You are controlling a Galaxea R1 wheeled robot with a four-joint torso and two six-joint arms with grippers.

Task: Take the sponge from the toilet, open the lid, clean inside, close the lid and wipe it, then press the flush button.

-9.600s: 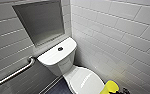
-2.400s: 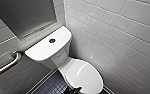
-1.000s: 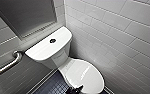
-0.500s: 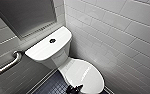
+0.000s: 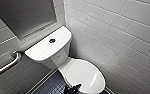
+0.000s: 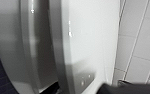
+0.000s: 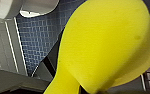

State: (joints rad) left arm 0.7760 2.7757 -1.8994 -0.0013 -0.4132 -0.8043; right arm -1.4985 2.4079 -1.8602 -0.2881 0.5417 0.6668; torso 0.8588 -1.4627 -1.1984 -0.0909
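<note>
toilet [image 5: 42, 51], lid [image 5: 84, 75] down (glossy white), yellow sponge [image 7: 103, 47]

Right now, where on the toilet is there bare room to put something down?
The tank top is bare either side of the flush button. The lid is bare too, except its front edge, where the left hand crowds it.

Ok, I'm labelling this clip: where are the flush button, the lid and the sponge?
flush button [image 5: 52, 40], head view, centre of the dark button.
lid [image 5: 87, 73], head view, middle of its closed top.
sponge [image 7: 108, 45], right wrist view, middle of its yellow face.
</note>
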